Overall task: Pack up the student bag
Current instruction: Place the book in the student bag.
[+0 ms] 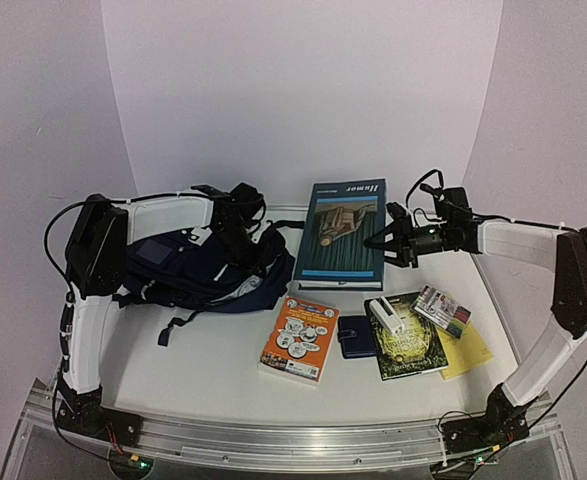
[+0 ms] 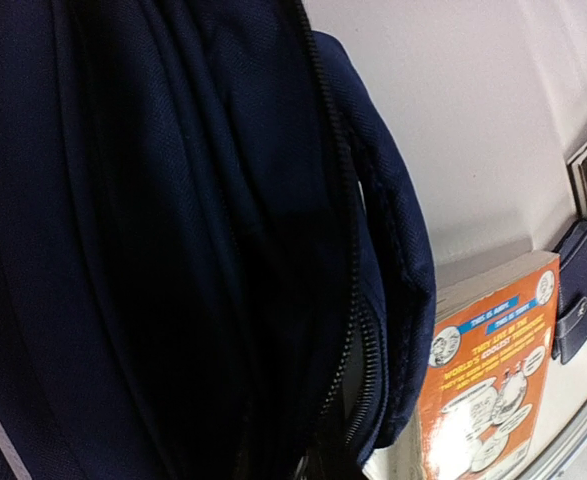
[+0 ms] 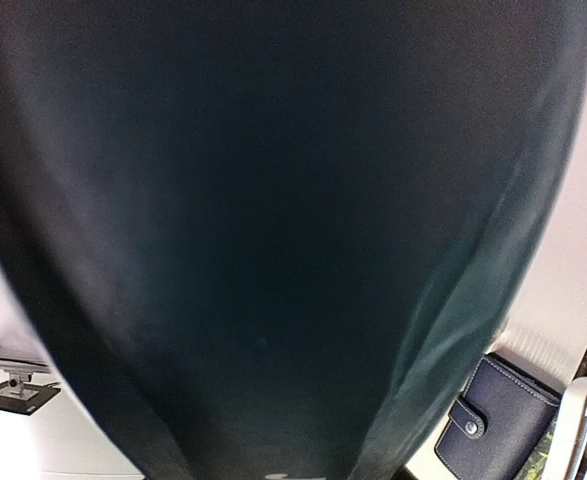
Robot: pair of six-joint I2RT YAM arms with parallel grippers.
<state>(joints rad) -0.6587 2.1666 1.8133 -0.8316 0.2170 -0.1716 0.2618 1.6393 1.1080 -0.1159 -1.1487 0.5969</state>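
Observation:
The student bag (image 1: 188,270) lies on the left of the table, navy fabric with a white patch near its front. My left gripper (image 1: 241,240) is pressed into its upper right edge. The left wrist view is filled with the bag (image 2: 173,240) and a partly open zipper (image 2: 358,350); my fingers are hidden there. A large teal book (image 1: 341,232) is held up off the table at the back centre. My right gripper (image 1: 393,243) is shut on its right edge. The book's dark cover (image 3: 273,230) fills the right wrist view.
An orange paperback (image 1: 300,338) lies in front of the bag, with a small navy wallet (image 1: 354,336) to its right. Further right are a green book (image 1: 410,345) with a white device (image 1: 386,316) on it, a marker pack (image 1: 443,310) and yellow paper (image 1: 465,350).

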